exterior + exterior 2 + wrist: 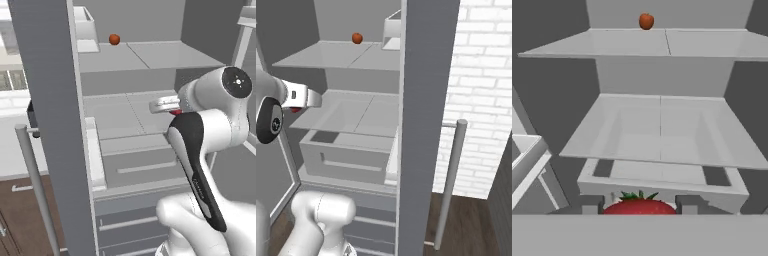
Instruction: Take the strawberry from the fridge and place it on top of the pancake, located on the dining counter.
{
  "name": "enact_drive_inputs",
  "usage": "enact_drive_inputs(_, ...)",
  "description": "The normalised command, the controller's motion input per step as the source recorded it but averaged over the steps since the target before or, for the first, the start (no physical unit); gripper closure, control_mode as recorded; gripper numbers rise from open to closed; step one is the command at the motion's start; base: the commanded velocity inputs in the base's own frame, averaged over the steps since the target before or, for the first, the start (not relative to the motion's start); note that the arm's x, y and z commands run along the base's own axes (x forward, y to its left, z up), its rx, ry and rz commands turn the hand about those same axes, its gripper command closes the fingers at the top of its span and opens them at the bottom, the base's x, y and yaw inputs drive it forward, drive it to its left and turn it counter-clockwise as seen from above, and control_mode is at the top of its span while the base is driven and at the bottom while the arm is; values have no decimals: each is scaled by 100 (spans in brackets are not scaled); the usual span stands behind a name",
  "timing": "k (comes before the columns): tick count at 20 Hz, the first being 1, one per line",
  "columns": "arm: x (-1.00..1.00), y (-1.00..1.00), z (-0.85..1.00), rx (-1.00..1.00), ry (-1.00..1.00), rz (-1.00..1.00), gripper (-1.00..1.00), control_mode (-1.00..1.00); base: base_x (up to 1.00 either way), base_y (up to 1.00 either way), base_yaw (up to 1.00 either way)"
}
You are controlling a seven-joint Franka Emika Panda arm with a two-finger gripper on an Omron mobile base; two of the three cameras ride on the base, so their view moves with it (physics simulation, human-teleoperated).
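The fridge (47,100) stands open in front of me, with pale grey shelves (662,130) inside. My gripper (639,205) is shut on the strawberry (640,206), a bright red berry with green leaves pressed between the two dark fingertips. In the left base view the gripper (172,110) hangs in front of the middle shelf, and a bit of the red strawberry (175,112) peeks out under the hand. From the right base view the same red spot of the strawberry (295,110) sits under the hand at the far left. The pancake and the dining counter are out of view.
A rounder orange-red ball (114,39) lies on the upper shelf (336,56) near the back. A pale drawer (346,155) sits below the middle shelf. The open grey doors (426,100) with their long bar handles (448,185) flank the opening. A white brick wall (481,75) is on the right.
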Motion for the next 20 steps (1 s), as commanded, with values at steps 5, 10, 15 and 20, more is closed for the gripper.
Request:
enact_drive_inputs(5, 0, 0, 0, 0, 0, 0, 100, 100, -100, 23, 4)
enact_drive_inputs(10, 0, 0, 0, 0, 0, 0, 100, 100, -95, 41, 41)
enact_drive_inputs(15, 0, 0, 0, 0, 0, 0, 100, 100, -66, 33, 60)
enact_drive_inputs(20, 0, 0, 0, 0, 0, 0, 100, 100, -60, 29, 62)
